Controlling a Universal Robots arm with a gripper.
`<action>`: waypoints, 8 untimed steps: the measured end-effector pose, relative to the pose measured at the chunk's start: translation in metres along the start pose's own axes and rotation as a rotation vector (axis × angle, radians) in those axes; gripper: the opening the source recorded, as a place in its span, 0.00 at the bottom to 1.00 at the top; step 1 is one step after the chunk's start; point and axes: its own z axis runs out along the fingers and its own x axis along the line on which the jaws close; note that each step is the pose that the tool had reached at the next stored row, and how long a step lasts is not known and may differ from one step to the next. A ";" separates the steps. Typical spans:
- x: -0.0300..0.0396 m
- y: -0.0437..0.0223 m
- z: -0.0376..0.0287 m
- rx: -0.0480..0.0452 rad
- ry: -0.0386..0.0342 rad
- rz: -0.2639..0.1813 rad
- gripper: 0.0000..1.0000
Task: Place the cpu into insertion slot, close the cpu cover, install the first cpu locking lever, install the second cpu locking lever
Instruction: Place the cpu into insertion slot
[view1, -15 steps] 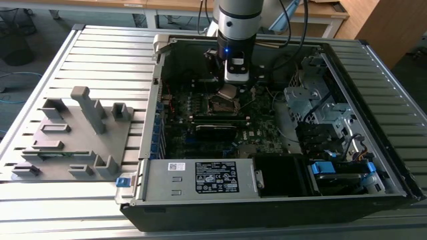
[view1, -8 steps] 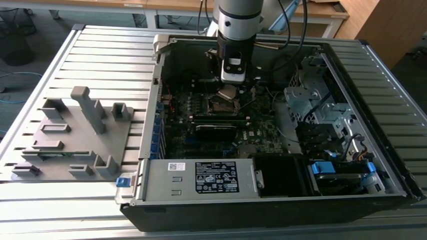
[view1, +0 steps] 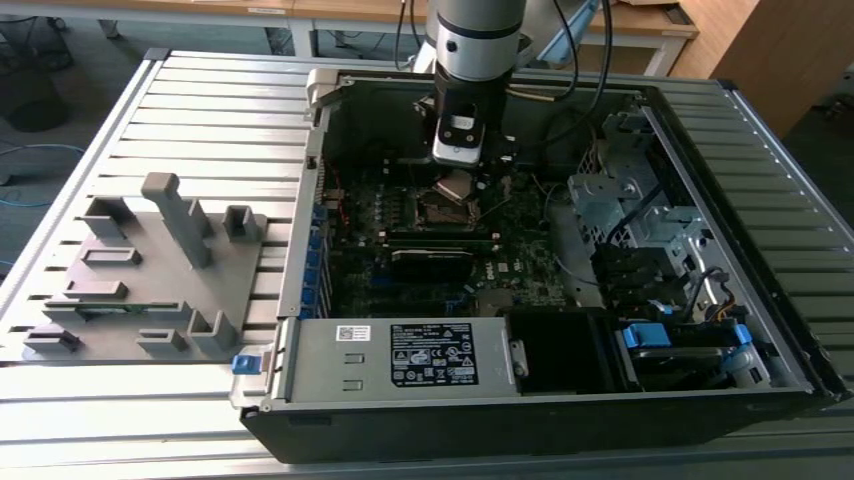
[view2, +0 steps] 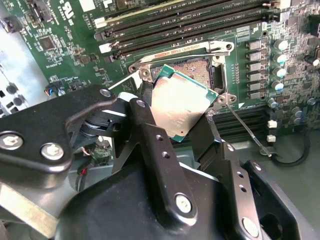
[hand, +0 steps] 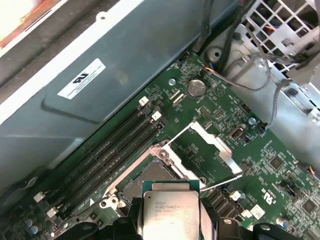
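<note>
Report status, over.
Gripper shut on cpu. Tilted over slot, not seated. Cover open, nothing blocking slot.

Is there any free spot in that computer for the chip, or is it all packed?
The insertion slot, by the held cpu, is bare, between the memory slots and the open cpu cover. The drive cage side is crowded.

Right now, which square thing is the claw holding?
The cpu, the solid silvery chip in the gripper; the cpu cover is an open windowed frame, the insertion slot lies bare.
</note>
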 end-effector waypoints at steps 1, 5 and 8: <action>0.0000 0.0000 0.0000 0.0000 -0.0001 0.000 0.54; 0.0000 0.0000 0.0000 0.0000 -0.0001 0.001 0.54; 0.0000 0.0000 0.0000 0.0000 -0.0002 0.001 0.54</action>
